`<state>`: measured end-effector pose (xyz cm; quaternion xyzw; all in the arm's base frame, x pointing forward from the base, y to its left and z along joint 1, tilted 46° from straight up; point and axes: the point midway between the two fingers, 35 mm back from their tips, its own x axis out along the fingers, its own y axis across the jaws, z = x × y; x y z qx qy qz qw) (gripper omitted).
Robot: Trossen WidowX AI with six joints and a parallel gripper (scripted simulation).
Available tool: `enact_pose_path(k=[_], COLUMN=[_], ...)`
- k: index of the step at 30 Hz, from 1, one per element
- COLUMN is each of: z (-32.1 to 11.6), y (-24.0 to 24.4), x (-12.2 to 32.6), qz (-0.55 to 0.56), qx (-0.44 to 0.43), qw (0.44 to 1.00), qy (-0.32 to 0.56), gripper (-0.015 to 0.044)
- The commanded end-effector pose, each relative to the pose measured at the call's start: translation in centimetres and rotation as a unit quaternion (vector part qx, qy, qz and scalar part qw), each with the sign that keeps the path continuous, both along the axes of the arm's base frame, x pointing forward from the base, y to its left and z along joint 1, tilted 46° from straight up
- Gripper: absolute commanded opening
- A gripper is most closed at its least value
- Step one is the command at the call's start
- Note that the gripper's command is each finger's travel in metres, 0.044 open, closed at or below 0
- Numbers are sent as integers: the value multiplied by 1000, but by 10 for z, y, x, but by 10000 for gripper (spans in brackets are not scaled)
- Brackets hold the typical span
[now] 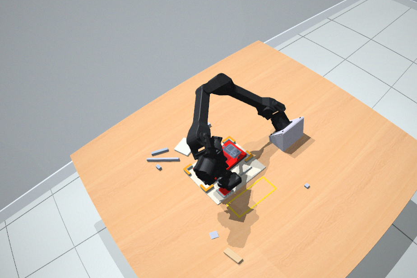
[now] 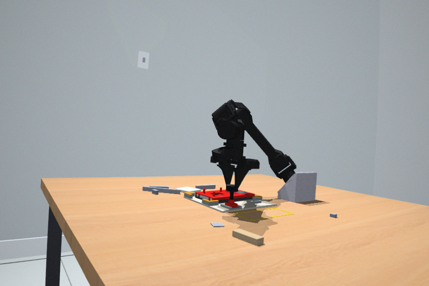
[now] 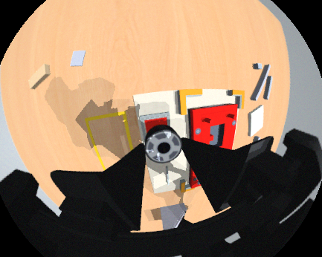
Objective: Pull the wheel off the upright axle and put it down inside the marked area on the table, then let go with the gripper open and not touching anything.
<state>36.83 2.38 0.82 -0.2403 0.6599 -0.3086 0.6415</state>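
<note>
My gripper (image 2: 231, 185) (image 3: 163, 144) points down and is shut on the black wheel with a grey hub (image 2: 230, 188) (image 3: 163, 157), one finger on each side. The wheel is level and raised above the red axle base (image 1: 224, 191) (image 2: 231, 203) (image 3: 156, 122). The dark upright axle (image 2: 231, 196) shows between wheel and base; whether its top is still inside the hub I cannot tell. The wheel is hidden by the arm in the top view. The yellow marked area (image 1: 269, 183) (image 2: 273, 217) (image 3: 105, 116) lies beside the board.
The pale board (image 1: 260, 167) (image 3: 157, 98) also carries a red plate (image 1: 241, 154) (image 2: 248, 194) (image 3: 231, 113) with short pegs, among orange corner pieces. A wooden block (image 1: 233, 255) (image 2: 248, 236) (image 3: 39, 76) and a flat grey tile (image 1: 214, 234) (image 2: 217, 224) (image 3: 78, 58) lie beyond the marked area.
</note>
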Motion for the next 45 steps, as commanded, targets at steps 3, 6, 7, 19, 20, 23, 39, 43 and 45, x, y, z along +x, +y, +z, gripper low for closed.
enact_pose_path(k=[3, 6, 7, 19, 20, 23, 39, 43, 45], z=[3, 3, 4, 7, 8, 13, -3, -20, -28], y=[3, 4, 4, 7, 8, 14, 60, 81, 91], x=[1, 1, 1, 1, 1, 2, -18, -32, -40], qz=[-1, 0, 0, 0, 0, 0, 2, 2, 1], qx=[2, 2, 2, 2, 2, 2, 5, 6, 6], qw=[1000, 1000, 1000, 1000, 1000, 1000, 1000, 1000, 1000], qy=[-4, -4, -4, -4, -4, -3, -1, -2, -2], gripper=[0, 0, 0, 0, 0, 0, 0, 0, 0])
